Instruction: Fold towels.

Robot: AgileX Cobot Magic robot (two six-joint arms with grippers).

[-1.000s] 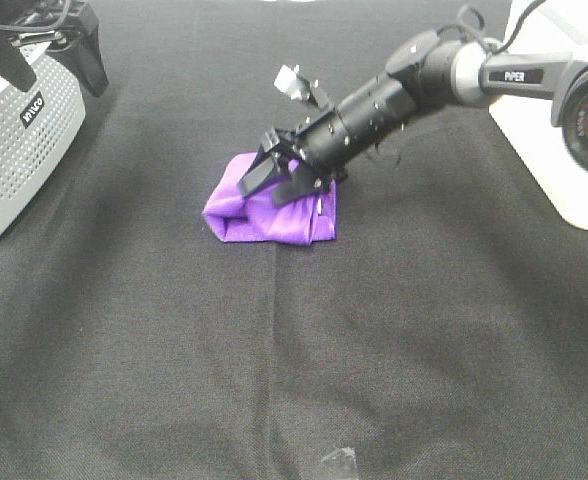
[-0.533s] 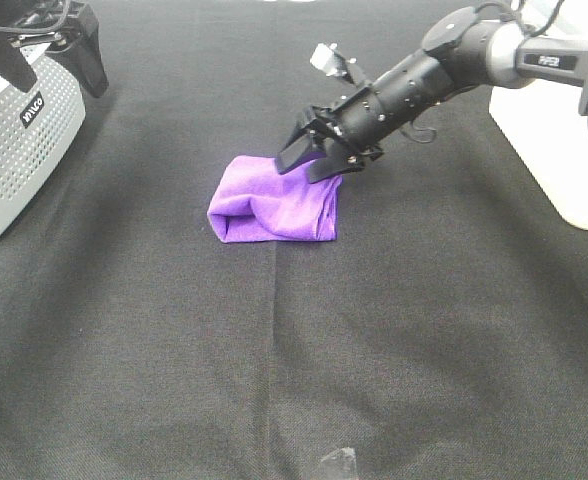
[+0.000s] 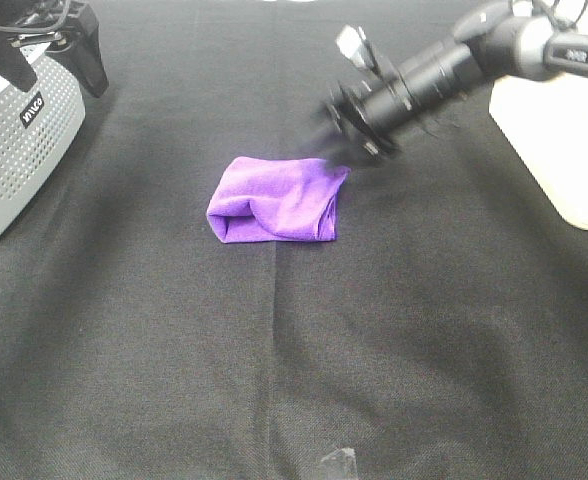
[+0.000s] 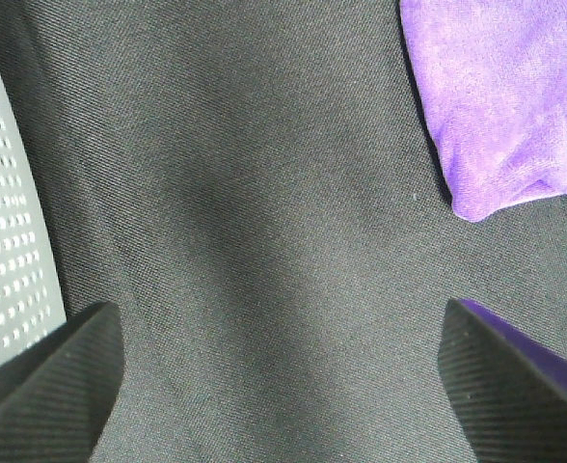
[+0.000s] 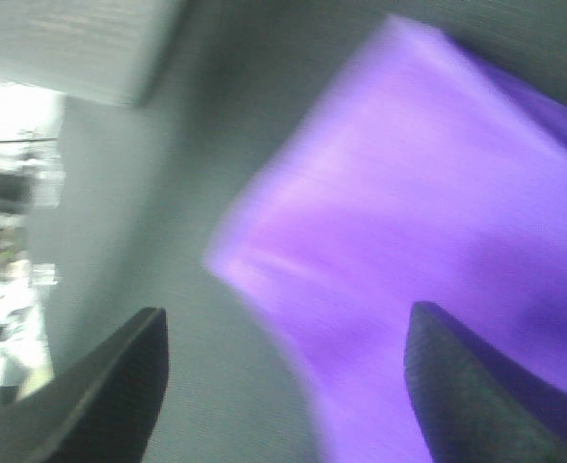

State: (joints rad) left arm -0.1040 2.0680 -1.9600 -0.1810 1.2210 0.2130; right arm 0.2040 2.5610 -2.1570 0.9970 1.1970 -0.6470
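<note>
A purple towel (image 3: 277, 199) lies bunched up in a loose heap on the black cloth, left of centre. It also shows in the left wrist view (image 4: 505, 106) and, blurred, in the right wrist view (image 5: 428, 260). My right gripper (image 3: 342, 140) is open and empty, just above the towel's far right corner, blurred by motion. Its fingers (image 5: 110, 386) stand wide apart. My left gripper (image 3: 49, 50) is at the far left by the grey box, open and empty, with its fingertips (image 4: 52, 376) spread over bare cloth.
A grey perforated box (image 3: 19, 140) stands at the far left edge. A white block (image 3: 554, 140) stands at the far right. The black cloth (image 3: 294, 350) covers the whole table.
My right gripper has drawn back from the towel, up and to the right. The towel lies bunched and rumpled. The left arm has not moved.
</note>
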